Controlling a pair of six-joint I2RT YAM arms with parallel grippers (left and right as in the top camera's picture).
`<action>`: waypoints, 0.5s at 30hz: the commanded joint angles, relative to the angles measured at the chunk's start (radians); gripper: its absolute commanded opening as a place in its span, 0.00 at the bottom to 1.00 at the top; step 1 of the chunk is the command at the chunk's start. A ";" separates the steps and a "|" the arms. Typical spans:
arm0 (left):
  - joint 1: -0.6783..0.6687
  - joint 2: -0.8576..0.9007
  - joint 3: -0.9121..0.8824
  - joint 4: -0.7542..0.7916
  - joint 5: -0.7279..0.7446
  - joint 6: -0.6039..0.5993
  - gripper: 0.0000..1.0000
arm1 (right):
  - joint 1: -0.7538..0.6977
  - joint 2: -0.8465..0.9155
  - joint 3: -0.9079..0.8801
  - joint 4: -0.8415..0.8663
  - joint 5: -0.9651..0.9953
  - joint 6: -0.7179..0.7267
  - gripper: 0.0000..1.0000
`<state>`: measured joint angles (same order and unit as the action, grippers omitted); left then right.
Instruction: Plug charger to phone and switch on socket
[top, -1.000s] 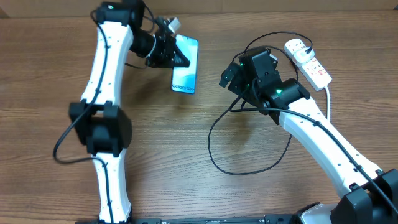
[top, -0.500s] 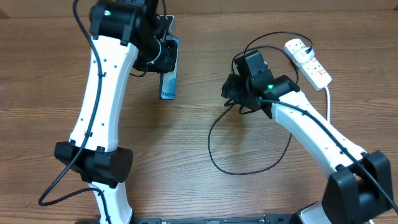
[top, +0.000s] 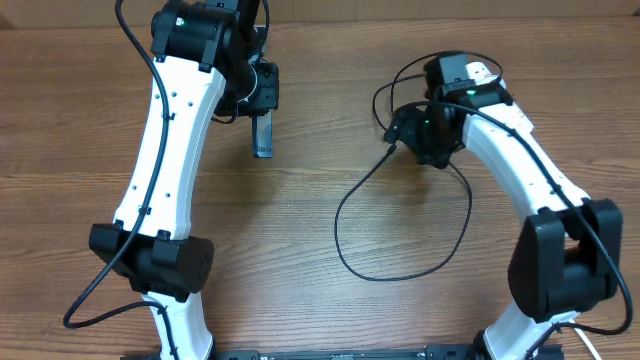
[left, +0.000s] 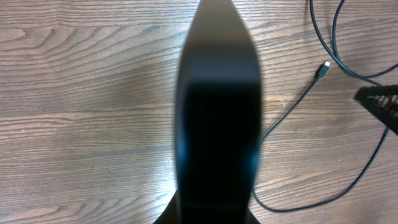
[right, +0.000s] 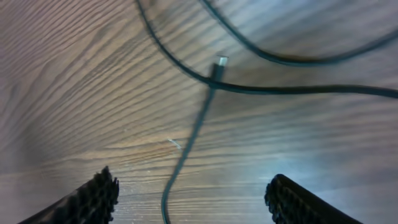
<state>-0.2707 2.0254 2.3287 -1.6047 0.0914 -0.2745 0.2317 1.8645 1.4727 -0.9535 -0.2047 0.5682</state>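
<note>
My left gripper (top: 262, 100) is shut on the phone (top: 263, 137), holding it above the table, edge-on to the overhead camera. In the left wrist view the phone (left: 217, 124) is a dark blurred slab filling the middle. The charger cable (top: 400, 270) lies in a big loop on the table. Its connector tip (right: 219, 64) lies free on the wood and also shows in the left wrist view (left: 324, 67). My right gripper (right: 193, 199) is open just above the cable near the tip (top: 392, 147). The socket (top: 482, 72) is mostly hidden under my right arm.
The wooden table (top: 300, 230) carries only the socket and the cable loops, which cross one another behind the tip (right: 298, 59). One finger of my right gripper (left: 379, 102) shows at the right edge of the left wrist view.
My left gripper has lifted the phone and turned it from screen-up to edge-on. My right arm has swung back and to the right, covering the socket, with its gripper over the cable tip.
</note>
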 joint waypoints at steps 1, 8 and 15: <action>-0.004 -0.002 0.000 0.004 -0.013 -0.018 0.04 | 0.056 -0.005 0.015 0.013 0.063 0.059 0.66; -0.008 -0.002 0.000 0.005 -0.013 -0.018 0.04 | 0.136 0.005 0.013 0.052 0.238 0.192 0.52; -0.011 -0.002 0.000 0.005 -0.013 -0.018 0.04 | 0.172 0.080 0.012 0.047 0.237 0.196 0.52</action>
<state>-0.2737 2.0254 2.3287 -1.6043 0.0883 -0.2825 0.3962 1.8923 1.4727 -0.9054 0.0093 0.7479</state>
